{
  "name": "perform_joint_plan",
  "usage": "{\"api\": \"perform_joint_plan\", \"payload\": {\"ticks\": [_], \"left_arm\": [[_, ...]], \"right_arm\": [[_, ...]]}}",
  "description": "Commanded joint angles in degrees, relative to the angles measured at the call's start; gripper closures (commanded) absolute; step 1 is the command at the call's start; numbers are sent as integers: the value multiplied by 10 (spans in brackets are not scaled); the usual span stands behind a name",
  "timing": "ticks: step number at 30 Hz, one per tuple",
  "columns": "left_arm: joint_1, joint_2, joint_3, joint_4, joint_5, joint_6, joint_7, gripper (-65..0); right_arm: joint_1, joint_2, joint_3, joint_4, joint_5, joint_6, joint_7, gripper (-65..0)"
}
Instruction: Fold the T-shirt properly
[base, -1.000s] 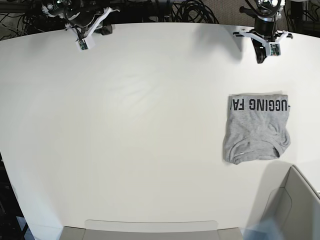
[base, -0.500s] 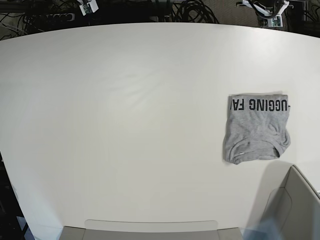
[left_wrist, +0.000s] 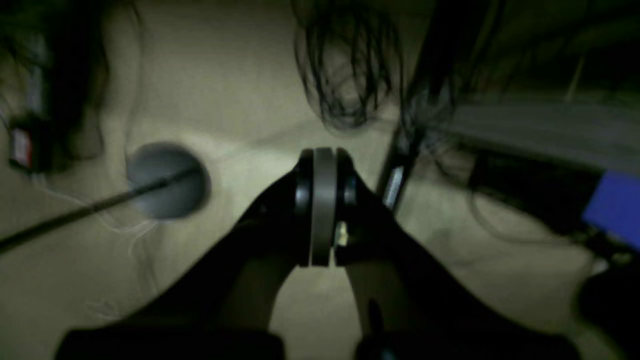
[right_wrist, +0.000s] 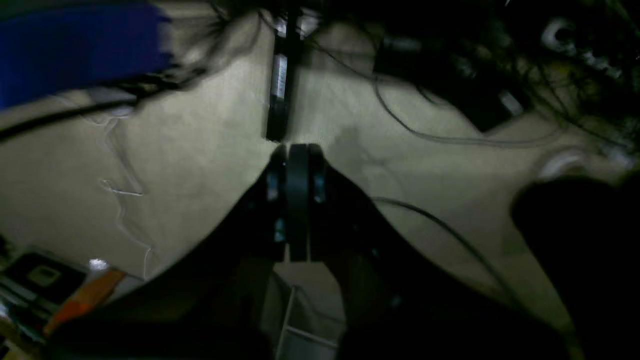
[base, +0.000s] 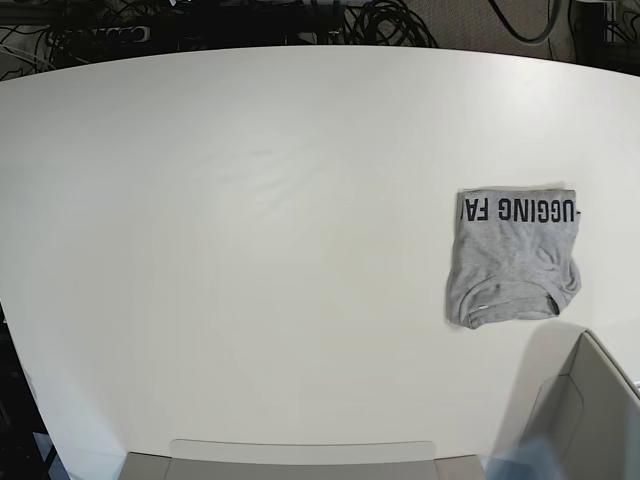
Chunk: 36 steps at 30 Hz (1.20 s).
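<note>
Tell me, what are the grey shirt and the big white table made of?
The T-shirt looks like soft heathered knit, probably cotton: speckled grey, matte, creased, with printed black letters. The table looks covered in smooth, matte white sheet, perhaps fabric or vinyl: faint ripples show.

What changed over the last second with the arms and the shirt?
Both arms pulled back off the far edge of the table and are now out of the base view. The left gripper and right gripper have their fingers shut on nothing. The folded T-shirt stayed where it was, lettering along its far edge; nothing was picked up or let go.
</note>
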Motion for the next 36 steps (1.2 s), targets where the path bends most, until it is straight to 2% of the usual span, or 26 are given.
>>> {"api": "perform_joint_plan", "payload": {"ticks": [1, 4, 9, 12, 15, 17, 19, 20, 23, 25, 26, 29, 31, 32, 36], "left_arm": [[-18, -8, -2, -43, 6, -7, -21, 0], [-85, -33, -2, -183, 24, -6, -71, 0], [-180, -82, 1, -424, 28, -4, -176, 0], [-235, -113, 5, -553, 32, 32, -229, 0], [-266, -130, 5, -573, 75, 62, -271, 0], [-280, -132, 5, -573, 110, 104, -270, 0], [-292, -132, 5, -573, 147, 156, -243, 0], [-301, -132, 5, -573, 170, 186, -220, 0], [-318, -131, 5, -573, 228, 224, -173, 0], [-324, -130, 4, -573, 245, 232, -158, 0], [-325, -129, 4, -573, 249, 233, -155, 0], [-326, -131, 4, -573, 257, 233, -152, 0], [-326, -131, 4, -573, 261, 233, -152, 0], [-327, -130, 4, -573, 267, 233, -152, 0], [-341, -129, 1, -573, 274, 233, -152, 0]], "right_arm": [[14, 0, 2, -25, 4, 10, 3, 0], [63, -2, 4, -111, 3, 29, 12, 0], [126, -2, -2, -275, -6, 34, 112, 0], [191, -2, -2, -413, -45, 34, 156, 0], [254, -3, -1, -561, -71, 34, 236, 0], [301, -4, -1, -670, -78, 34, 300, 0], [349, -4, -1, -767, -83, 34, 341, 0], [373, -4, -1, -779, -86, 34, 352, 0], [415, -4, 1, -779, -86, 29, 358, 0], [422, -4, 4, -779, -86, 21, 358, 0], [423, -4, 4, -779, -86, 5, 358, 0], [432, -13, -1, -779, -89, -74, 362, 0], [435, -17, -2, -779, -90, -115, 362, 0], [436, -18, -2, -779, -90, -125, 362, 0], [448, -19, -2, -779, -89, -126, 359, 0]]}}
